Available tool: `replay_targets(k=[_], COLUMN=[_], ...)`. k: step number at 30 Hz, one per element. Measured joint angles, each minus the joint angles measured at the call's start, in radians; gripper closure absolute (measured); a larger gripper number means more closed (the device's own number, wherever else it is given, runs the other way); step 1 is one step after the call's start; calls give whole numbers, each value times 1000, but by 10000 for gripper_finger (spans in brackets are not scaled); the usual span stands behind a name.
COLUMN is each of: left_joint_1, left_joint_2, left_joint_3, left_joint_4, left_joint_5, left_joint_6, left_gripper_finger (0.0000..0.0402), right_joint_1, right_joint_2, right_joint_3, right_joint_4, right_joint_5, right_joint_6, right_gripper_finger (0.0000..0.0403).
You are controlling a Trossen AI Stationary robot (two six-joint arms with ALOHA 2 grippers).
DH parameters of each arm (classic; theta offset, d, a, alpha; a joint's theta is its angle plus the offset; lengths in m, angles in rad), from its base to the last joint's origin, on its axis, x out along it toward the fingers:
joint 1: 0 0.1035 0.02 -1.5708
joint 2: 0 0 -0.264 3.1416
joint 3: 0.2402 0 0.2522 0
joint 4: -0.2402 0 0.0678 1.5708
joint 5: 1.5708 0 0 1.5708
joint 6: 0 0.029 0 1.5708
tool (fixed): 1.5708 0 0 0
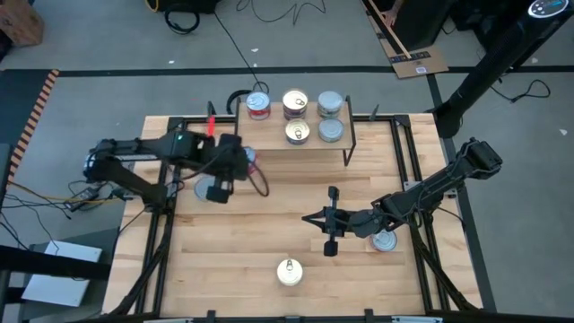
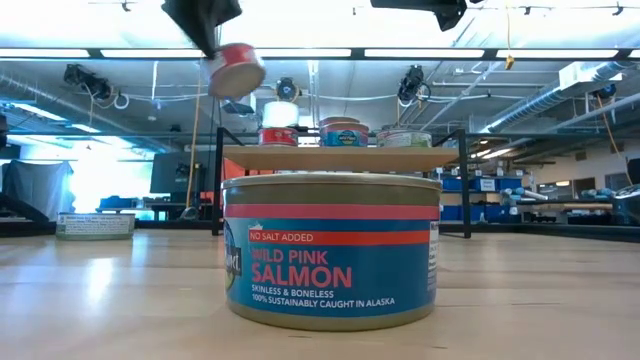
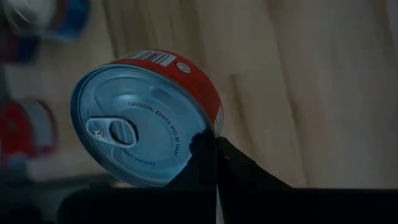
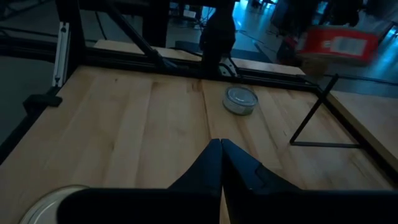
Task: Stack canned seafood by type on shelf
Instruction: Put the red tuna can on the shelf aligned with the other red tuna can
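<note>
There's a red-sided tin [image 3: 146,118] with a bluish pull-tab top, tilted and lifted clear of the counter [image 1: 269,251] just left of the shelf [image 1: 300,142], the left gripper [image 1: 240,160] clamped on its rim with its arm outstretched, while the right gripper [image 1: 329,220] waits mid-counter, fingers together.

The slatted wooden table [image 1: 269,224] carries three loose tins and the shelf [image 1: 296,144], which holds more than five tins.
</note>
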Motion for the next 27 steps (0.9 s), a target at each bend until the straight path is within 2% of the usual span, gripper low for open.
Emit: replay_targets(k=[6, 11, 14, 21, 27], left_joint_1=[85, 181, 241, 360, 413], left_joint_2=[138, 228, 268, 344, 383], left_joint_3=[175, 246, 256, 256, 257], left_joint_4=[-60, -93, -94, -84, -69], left_joint_5=[-7, -1, 37, 42, 73], left_joint_6=[138, 226, 281, 371, 390], left_gripper_finger=[401, 401, 401, 401, 401], right_joint_1=[1, 3, 3, 3, 3], right_joint_2=[0, 0, 0, 0, 0], right_joint_3=[0, 0, 0, 0, 0], right_joint_4=[0, -1, -1, -1, -1], right_joint_5=[-2, -1, -1, -1, -1], right_joint_6=[0, 0, 0, 0, 0], right_gripper_finger=[390, 386, 387, 390, 386])
